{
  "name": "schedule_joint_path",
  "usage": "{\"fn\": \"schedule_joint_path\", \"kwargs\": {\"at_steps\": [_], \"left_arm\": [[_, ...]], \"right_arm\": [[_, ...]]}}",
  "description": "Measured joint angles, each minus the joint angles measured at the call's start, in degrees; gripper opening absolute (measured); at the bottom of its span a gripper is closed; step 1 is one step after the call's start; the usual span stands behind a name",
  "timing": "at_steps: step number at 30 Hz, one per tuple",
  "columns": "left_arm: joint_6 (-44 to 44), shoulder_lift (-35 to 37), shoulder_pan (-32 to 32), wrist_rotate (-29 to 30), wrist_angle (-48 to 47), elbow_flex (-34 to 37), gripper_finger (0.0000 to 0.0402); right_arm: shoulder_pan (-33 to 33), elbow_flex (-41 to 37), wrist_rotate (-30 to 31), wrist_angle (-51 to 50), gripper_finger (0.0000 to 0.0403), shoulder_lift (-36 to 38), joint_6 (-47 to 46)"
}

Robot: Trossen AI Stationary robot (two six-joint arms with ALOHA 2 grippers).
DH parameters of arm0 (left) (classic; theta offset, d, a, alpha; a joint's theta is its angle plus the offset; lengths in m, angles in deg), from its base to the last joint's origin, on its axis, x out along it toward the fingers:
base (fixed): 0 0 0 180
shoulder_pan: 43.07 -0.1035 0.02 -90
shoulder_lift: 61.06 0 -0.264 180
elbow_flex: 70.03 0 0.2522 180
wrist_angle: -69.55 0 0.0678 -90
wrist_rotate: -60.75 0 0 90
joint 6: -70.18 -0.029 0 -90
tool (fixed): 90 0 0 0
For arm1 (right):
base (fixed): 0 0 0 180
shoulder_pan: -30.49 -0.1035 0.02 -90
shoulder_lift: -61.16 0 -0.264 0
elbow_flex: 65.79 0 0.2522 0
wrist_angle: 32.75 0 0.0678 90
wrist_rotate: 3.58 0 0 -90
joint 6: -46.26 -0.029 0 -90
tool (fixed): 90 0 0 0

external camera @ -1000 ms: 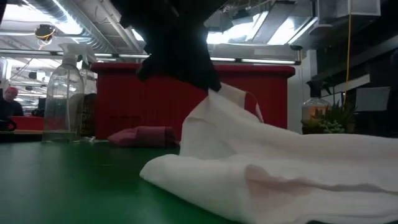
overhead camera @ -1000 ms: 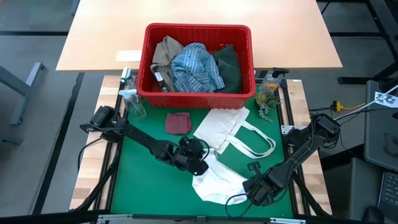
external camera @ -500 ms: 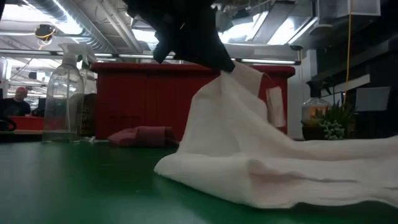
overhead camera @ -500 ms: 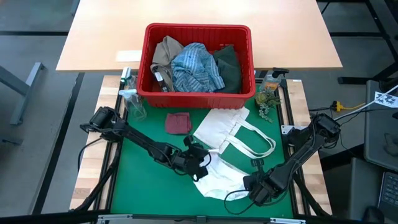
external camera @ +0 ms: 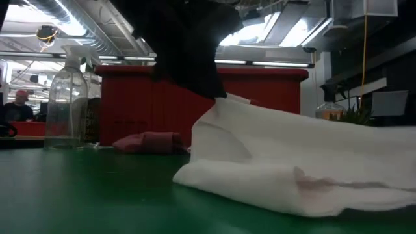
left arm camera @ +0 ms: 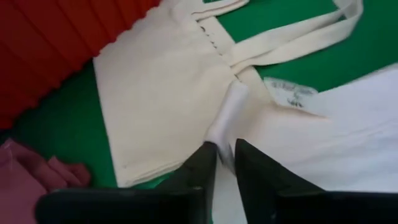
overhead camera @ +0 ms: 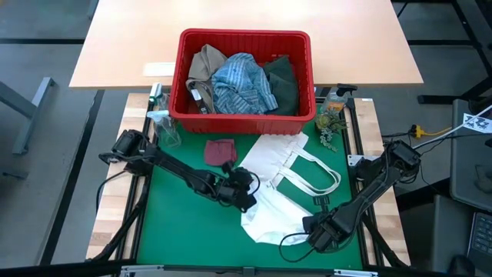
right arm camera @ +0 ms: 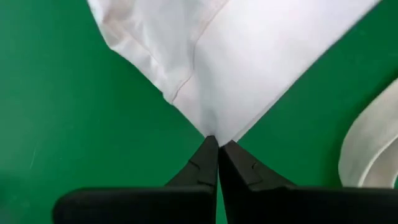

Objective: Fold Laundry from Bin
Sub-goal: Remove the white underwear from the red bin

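Observation:
The small white cloth (overhead camera: 273,219) lies on the green mat, partly raised between both grippers. My left gripper (overhead camera: 244,188) is shut on its far left part and also shows in the left wrist view (left arm camera: 225,152). My right gripper (overhead camera: 319,228) is shut on its near right corner and also shows in the right wrist view (right arm camera: 217,146). The small maroon cloth (overhead camera: 221,151) lies flat on the mat near the red bin (overhead camera: 244,115). The bin holds the tan garment (overhead camera: 204,65), the striped shirt (overhead camera: 242,85) and the dark green garment (overhead camera: 283,81). My left gripper pinches a bunched fold of the white cloth (left arm camera: 227,118) between its two fingers, coming from the table's left and slanting down. The fold is lifted (external camera: 224,101); the cloth slopes down from it, and its lower edge (external camera: 260,188) lies on the mat. My right gripper pinches a corner of the white cloth (right arm camera: 214,132) between its two fingertips (right arm camera: 202,158), coming from the table's near right. The cloth fans out from the corner in more than one layer, with a hemmed edge (right arm camera: 180,93) showing.
The flat white tote bag (overhead camera: 284,161) with loop handles lies just beyond the white cloth, partly under it. A clear spray bottle (overhead camera: 163,127) stands at the bin's left front corner and a small plant (overhead camera: 329,123) at its right. Bare green mat (overhead camera: 184,223) lies at the near left.
Both grippers have kept hold of the white cloth. My left gripper first went a little toward the near edge, then back toward the bin. The cloth's left edge has slid toward the table's right, so the cloth runs straighter between the grippers.

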State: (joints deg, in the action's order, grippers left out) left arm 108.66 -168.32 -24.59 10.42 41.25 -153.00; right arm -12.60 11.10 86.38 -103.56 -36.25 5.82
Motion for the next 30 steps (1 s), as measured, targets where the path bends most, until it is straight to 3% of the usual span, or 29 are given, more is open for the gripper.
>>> {"fn": "schedule_joint_path", "kwargs": {"at_steps": [6,13,20,25,30], "left_arm": [[1.0,0.0,-2.5,-2.9,0.0,0.0,0.0113],[1.9,0.0,-4.7,-13.4,0.0,0.0,0.015],[1.9,0.0,-5.9,-19.7,0.0,0.0,0.0155],[2.0,0.0,-7.2,-27.9,-1.2,0.0,0.0155],[4.0,0.0,-8.5,-28.6,-8.0,0.0,0.0155]], "right_arm": [[0.0,0.0,-0.1,0.0,0.0005,0.0,0.0],[0.0,0.0,-0.5,0.0,0.0005,0.0,0.0],[0.0,0.0,-0.6,0.0,0.0005,0.0,0.0],[0.0,0.0,-0.6,0.0,0.0005,0.0,0.0],[0.0,0.0,-0.6,0.0,0.0005,0.0,0.0]]}}
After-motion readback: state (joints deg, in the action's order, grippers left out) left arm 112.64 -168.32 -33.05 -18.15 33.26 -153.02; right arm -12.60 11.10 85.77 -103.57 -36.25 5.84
